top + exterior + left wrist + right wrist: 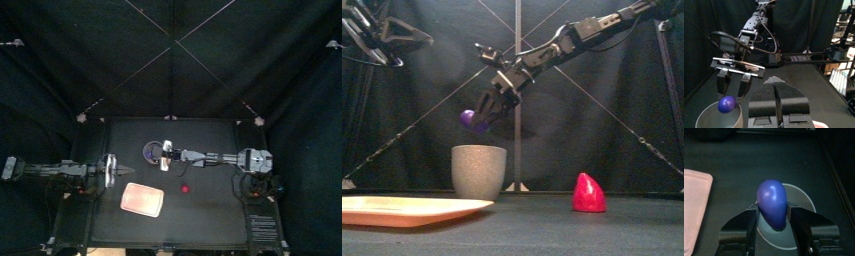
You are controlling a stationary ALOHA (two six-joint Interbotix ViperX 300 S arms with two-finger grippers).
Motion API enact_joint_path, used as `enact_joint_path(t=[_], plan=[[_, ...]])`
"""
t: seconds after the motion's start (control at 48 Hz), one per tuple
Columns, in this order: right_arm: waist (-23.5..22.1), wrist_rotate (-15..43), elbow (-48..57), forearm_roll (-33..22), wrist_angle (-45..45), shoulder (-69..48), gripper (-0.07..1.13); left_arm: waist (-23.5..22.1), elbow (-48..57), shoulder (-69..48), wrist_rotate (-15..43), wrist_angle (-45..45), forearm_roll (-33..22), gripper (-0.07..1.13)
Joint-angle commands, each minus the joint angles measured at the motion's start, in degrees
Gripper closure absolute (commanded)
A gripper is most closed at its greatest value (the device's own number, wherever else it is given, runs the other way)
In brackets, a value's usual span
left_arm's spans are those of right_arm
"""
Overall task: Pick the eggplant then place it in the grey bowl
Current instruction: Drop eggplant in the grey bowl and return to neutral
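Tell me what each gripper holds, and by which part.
Right gripper: purple eggplant, clamped at its end nearest the wrist. Left gripper: nothing, jaws shut.

Eggplant [472, 119]: small glossy purple toy, rounded, clamped between the jaws of the right gripper [482, 113] and hanging just above the grey bowl [478, 172]. The bowl is a tall speckled cup, upright on the counter [529, 226].

Top camera high, looking down on the table [201, 215]; front camera level at its near edge, close in; both wrist cameras, the right nearest and looking straight down, share the grey bowl [478, 171] and eggplant [772, 203].
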Motion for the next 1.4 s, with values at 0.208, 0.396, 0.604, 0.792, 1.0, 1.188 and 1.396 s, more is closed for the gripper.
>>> enact_joint_path(t=[0.208, 0.396, 0.604, 0.792, 1.0, 1.188, 1.396], plan=[[-1.3, 0.1, -1.8, -1.1, 2.2, -0.6, 0.04, 0.2, -0.6, 0.2, 0.1, -0.2, 0.1, 1.09], [-1.8, 0.3, -1.8, -3.3, 2.2, -2.9, 0.03, 0.3, -0.5, 0.2, 0.1, -0.3, 0.1, 1.09], [-1.2, 1.4, 3.0, -2.6, 1.3, -16.7, 0.03, 0.4, -0.5, 0.2, 0.1, -0.3, 0.2, 1.09], [2.5, 1.6, 13.0, 2.0, -5.1, -30.8, 0.03, 0.6, -0.4, -0.1, 0.1, -0.3, 0.1, 1.09], [6.6, 1.5, 28.5, 9.3, -15.6, -47.4, 0.03, 1.0, -0.1, -0.5, 0.1, -0.3, 0.1, 1.09], [8.1, 1.5, 41.8, 11.3, -18.7, -62.8, 0.03, 1.4, 0.3, -0.9, 0.1, -0.2, 0.1, 1.09], [8.6, 1.6, 51.1, 12.0, -18.6, -75.8, 0.03, 1.5, 0.4, -0.9, 0.1, -0.3, 0.2, 1.09]])
